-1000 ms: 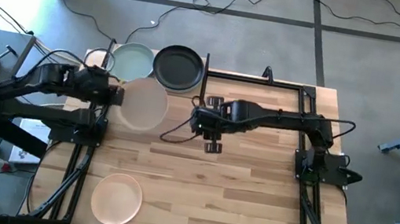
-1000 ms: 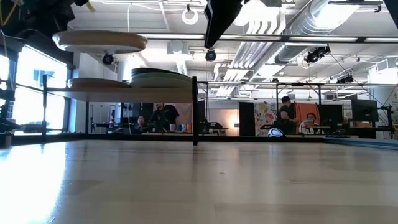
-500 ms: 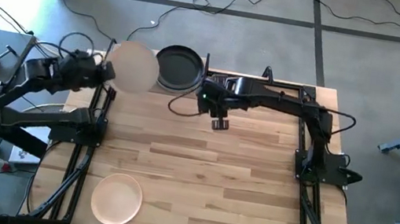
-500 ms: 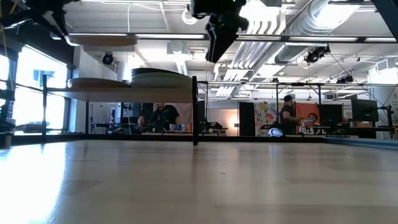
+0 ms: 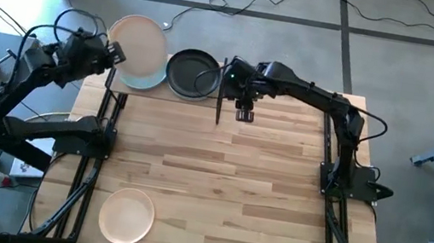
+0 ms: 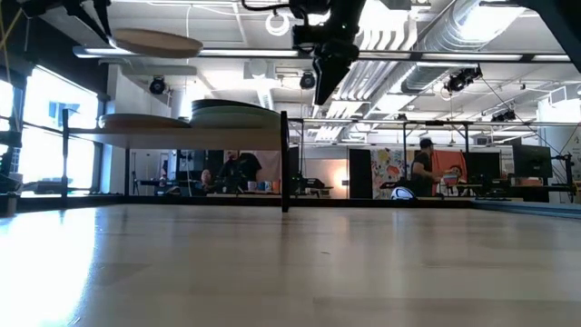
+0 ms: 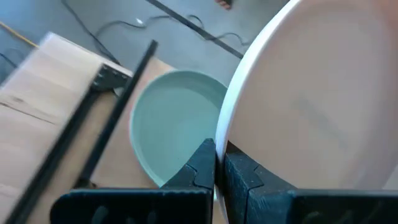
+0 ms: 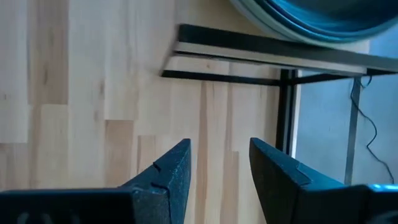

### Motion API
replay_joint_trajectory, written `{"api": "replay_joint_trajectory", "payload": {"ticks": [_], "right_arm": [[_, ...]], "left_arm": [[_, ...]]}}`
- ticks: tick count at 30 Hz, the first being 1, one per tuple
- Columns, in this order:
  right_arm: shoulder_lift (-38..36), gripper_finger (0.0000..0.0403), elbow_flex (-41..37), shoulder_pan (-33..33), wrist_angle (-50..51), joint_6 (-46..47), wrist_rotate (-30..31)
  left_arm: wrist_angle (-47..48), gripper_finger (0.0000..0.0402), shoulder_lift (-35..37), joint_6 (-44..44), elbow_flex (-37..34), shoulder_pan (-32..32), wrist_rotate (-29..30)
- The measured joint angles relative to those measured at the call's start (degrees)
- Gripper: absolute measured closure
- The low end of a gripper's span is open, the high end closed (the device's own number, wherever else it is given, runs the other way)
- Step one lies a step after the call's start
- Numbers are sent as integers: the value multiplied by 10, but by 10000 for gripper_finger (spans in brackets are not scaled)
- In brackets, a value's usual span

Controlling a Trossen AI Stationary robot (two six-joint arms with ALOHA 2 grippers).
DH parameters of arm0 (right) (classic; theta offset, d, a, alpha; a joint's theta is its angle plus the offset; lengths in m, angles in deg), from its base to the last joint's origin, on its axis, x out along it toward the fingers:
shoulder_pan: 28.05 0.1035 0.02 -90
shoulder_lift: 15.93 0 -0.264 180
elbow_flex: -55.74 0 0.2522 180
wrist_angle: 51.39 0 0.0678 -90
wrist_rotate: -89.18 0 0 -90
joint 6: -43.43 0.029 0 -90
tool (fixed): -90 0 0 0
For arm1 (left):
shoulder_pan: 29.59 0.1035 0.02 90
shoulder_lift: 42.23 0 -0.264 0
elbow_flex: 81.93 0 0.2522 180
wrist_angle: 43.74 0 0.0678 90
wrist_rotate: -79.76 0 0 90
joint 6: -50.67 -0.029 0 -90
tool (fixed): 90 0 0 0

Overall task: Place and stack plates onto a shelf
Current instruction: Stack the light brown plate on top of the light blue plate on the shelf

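Looking down from overhead, I see the big wooden table (image 5: 224,191) filling most of the frame, with the small shelf (image 5: 171,91) at its far edge, largely covered by what sits on it. On the shelf's right half rests a black plate (image 5: 192,74); from table height the stack (image 6: 234,115) under it reads only as thin edges, so I cannot count it. On the left half lies a pale green plate (image 5: 147,82), mostly hidden from above by the cream plate (image 5: 138,44) that my left gripper (image 5: 114,53) pinches by its rim, held high over that spot. The left wrist camera shows its fingers (image 7: 200,168) clamped tight on the rim, with the green plate (image 7: 176,124) below. My right gripper (image 5: 244,110) hovers beside the shelf's right end, fingers (image 8: 169,171) spread and empty. A salmon plate (image 5: 126,215) sits alone at the table's near left corner.
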Motion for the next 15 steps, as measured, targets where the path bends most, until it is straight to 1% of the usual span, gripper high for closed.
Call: {"api": "replay_joint_trajectory", "payload": {"ticks": [4,7,10,13,15], "right_arm": [[0,261,0,-16,0,0,-7],[0,261,0,-24,1,0,-26],[0,261,0,-27,9,0,-37],[0,261,0,-27,16,-1,-39],[0,261,0,-27,19,-3,-42]], "left_arm": [[4,401,-34,-32,16,48,-12],[15,401,-54,-33,16,84,-46],[59,401,-78,-42,16,117,-81],[93,401,-99,-43,15,141,-90],[92,401,-111,-43,15,152,-91]]}}
